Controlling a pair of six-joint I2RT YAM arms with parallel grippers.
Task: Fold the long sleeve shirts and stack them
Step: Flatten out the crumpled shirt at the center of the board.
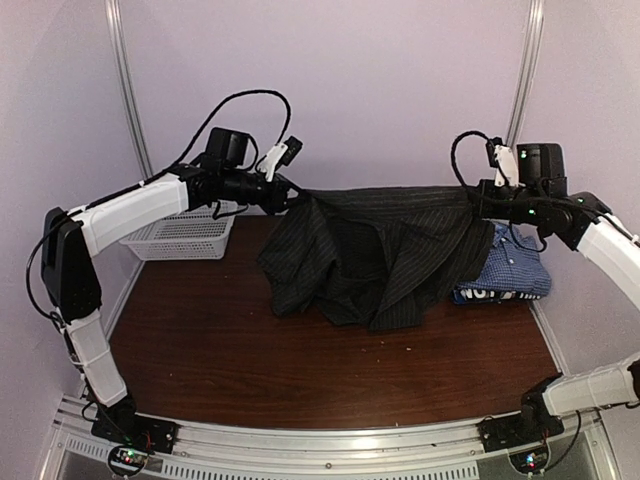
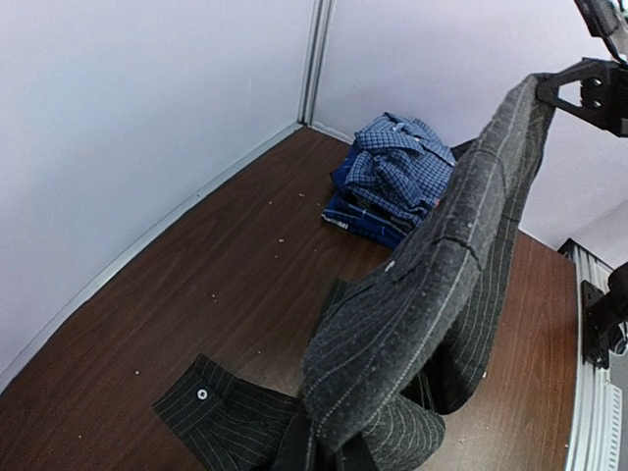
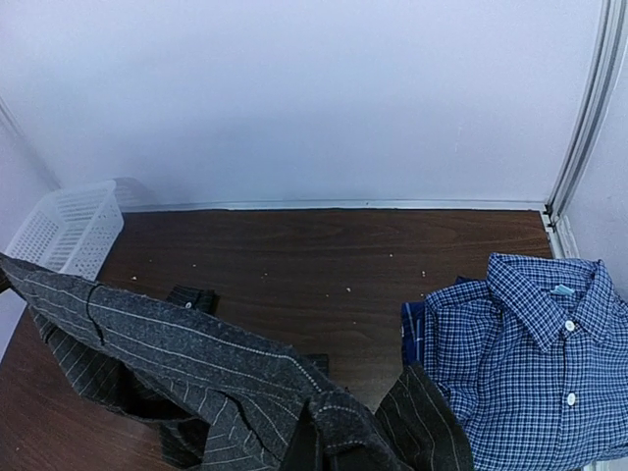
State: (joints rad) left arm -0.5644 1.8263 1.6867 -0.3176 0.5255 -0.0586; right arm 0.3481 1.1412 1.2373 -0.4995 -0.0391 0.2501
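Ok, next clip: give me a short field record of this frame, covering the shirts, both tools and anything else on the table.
held item: black pinstriped shirt, stretched between both tools, lower part and a cuff on the table
left tool: shut on the shirt's left end
right tool: shut on its right end
folded stack: far right corner, blue-white checked shirt on top
basket: white mesh, far left

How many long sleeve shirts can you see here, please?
3: the black pinstriped shirt hangs spread out in the middle, lifted at both ends; the blue checked shirt lies folded at far right; the navy lettered shirt lies beneath it. Others may be hidden under them.
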